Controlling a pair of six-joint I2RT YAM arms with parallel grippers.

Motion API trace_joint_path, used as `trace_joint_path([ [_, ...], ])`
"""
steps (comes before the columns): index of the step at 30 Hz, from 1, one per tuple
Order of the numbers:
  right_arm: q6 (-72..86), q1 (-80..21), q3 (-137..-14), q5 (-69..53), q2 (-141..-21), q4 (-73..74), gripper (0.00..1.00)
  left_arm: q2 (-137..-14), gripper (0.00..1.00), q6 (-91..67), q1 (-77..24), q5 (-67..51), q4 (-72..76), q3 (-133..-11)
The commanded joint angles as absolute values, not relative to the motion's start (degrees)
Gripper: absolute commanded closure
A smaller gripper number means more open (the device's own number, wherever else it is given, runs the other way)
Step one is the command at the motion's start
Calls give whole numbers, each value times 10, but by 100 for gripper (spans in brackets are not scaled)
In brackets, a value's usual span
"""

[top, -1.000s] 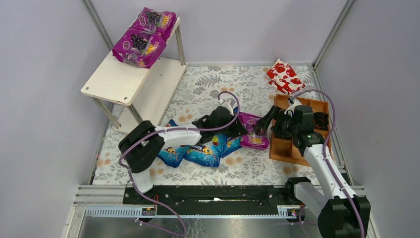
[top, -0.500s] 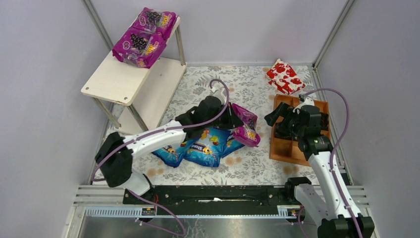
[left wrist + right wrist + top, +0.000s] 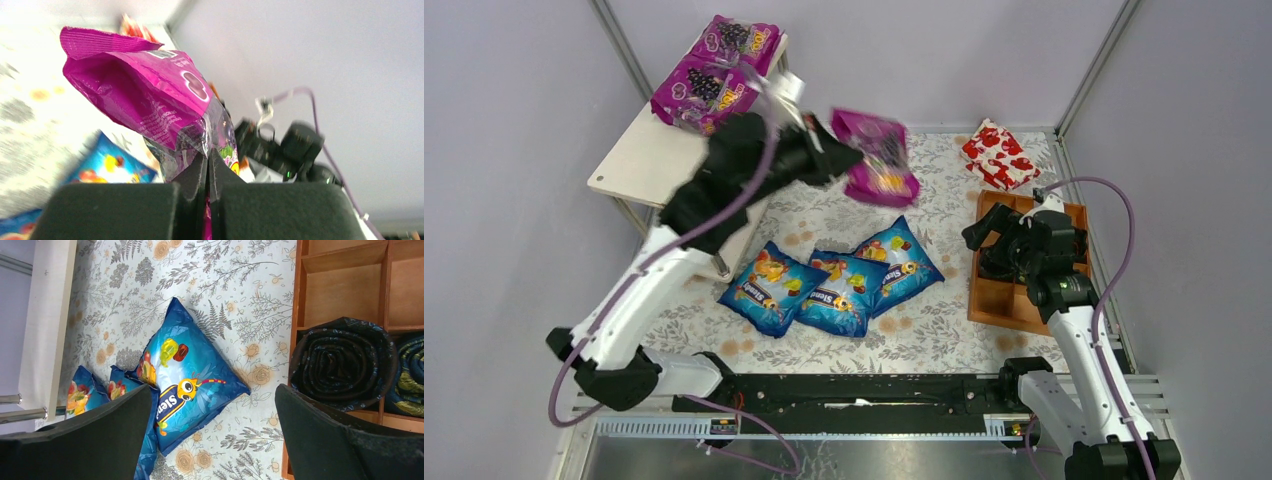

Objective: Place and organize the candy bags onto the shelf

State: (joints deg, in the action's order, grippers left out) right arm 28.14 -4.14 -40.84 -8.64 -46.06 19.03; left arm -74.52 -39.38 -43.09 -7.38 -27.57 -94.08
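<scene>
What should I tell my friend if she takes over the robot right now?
Left hand: shut on a purple bag, held up in the air beside the shelf.
Right hand: open and empty, over the mat next to the wooden tray.
Done: two purple bags lie on the shelf's top board.
Left: put the held bag on the shelf, then the three blue bags lying on the mat.
</scene>
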Motion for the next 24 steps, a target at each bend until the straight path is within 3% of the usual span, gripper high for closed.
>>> trace_joint_path([
  [1,289,-44,-408,-102,-467,171,0,-700,100,-327,-325,-37,-321,-1113],
  [5,285,-44,-407,-108,-472,170,0,-716,100,-270,-263,30,-372,-1212],
  [9,277,-44,-408,-107,-476,172,0,-735,100,-202,-259,186,-415,-1251],
  [24,266,-44,-388,-120,-507,158,0,-641,100,-183,-249,375,-354,-1104],
])
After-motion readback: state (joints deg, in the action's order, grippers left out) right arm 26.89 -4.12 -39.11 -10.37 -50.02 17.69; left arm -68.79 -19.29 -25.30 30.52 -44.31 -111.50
